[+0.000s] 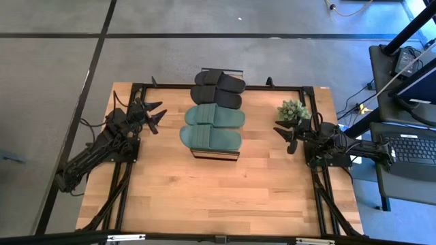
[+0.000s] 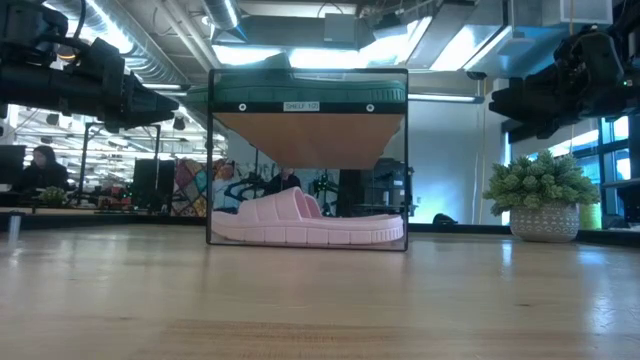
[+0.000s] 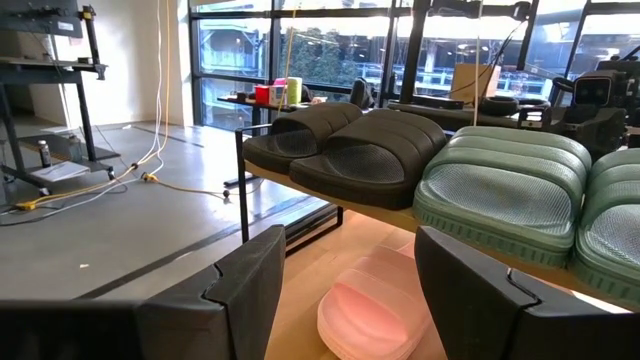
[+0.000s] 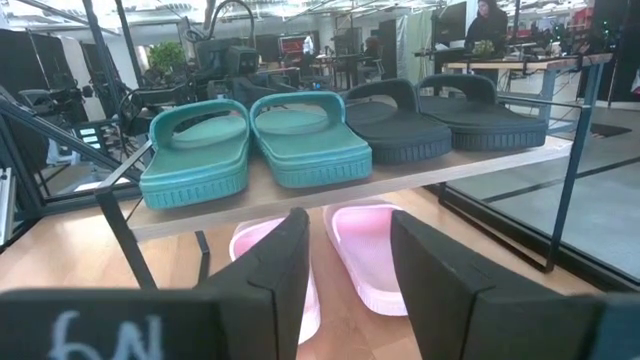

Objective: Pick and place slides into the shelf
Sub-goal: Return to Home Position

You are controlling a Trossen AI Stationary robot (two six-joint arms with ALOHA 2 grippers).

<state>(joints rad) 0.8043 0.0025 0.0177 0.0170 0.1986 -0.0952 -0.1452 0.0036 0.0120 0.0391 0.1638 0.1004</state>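
Your left hand (image 1: 154, 114) and right hand (image 1: 285, 138) are hanging spread, empty, either side of the narrow light-wood, black-framed shelf (image 2: 310, 140); black rubber slides (image 1: 218, 88) and dark green ones (image 1: 212, 126) are sitting on top, pale pink ones (image 2: 305, 225) beneath; you are risking clipping the potted plant (image 1: 293, 110) if the right arm swings wide.

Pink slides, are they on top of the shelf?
No, the pink slides lie beneath the shelf, below the green pair and black pair.

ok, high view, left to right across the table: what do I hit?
left gripper → shelf, with the green slides and black slides on its top board → right gripper. The potted plant spans the same stretch as the right gripper, so it is left unordered.
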